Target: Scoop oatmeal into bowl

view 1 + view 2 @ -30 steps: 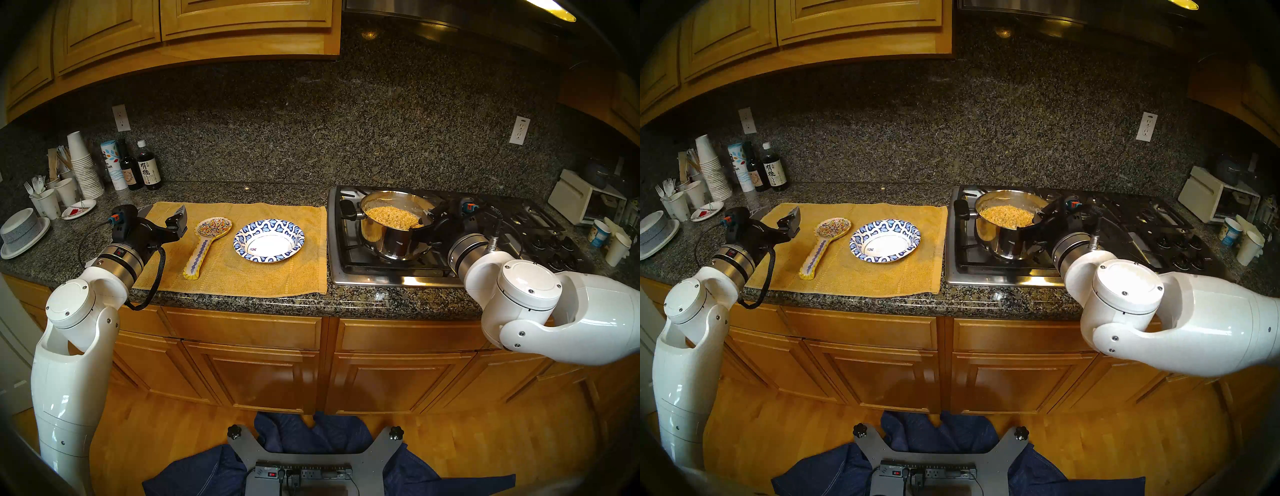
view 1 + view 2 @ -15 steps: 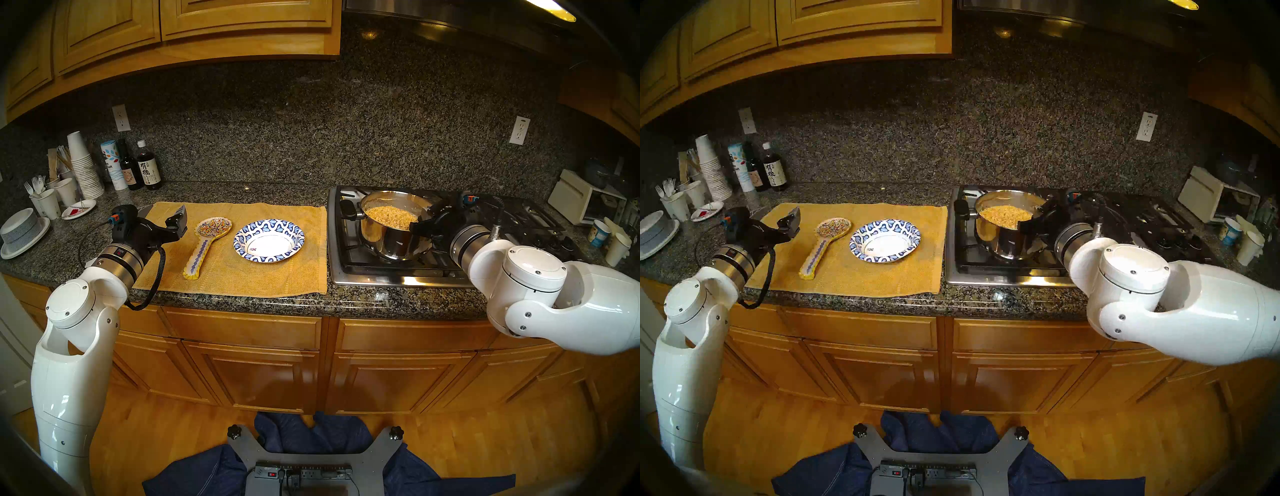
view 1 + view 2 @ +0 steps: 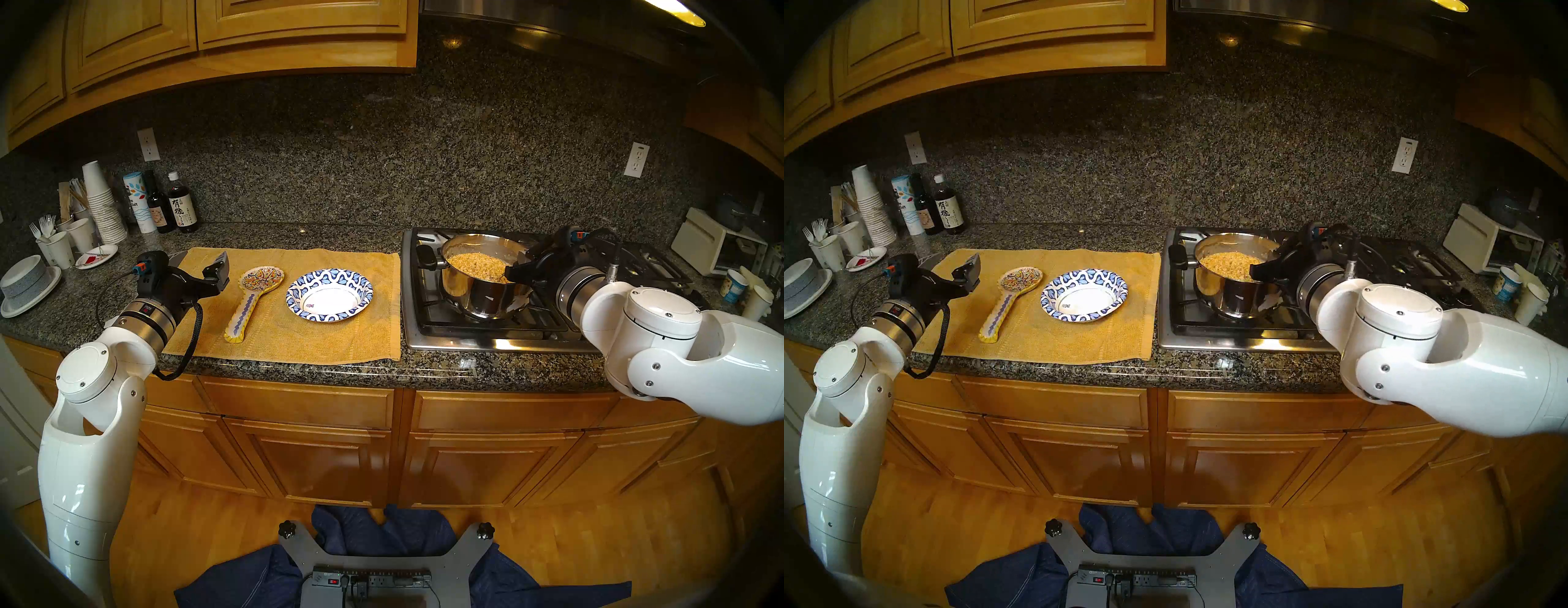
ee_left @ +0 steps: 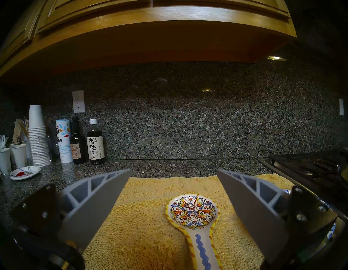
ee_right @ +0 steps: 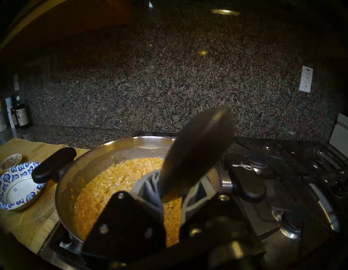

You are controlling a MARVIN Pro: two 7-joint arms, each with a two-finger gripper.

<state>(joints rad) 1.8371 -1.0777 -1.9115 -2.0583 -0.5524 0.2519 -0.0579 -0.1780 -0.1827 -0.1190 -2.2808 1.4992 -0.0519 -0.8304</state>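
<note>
Tan, lumpy oatmeal (image 5: pixel 120 175) in steel pot (image 3: pixel 483 293): sticky, soft; lift it level. Right gripper (image 5: pixel 170 186) clenches a dark utensil (image 5: pixel 199 149), seemingly a spoon; left gripper (image 4: pixel 174 174) gapes empty.

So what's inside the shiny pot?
The pot holds yellow oatmeal. The right gripper, clamped on a dark spoon, covers part of it. The pot's bottom is hidden.
</note>
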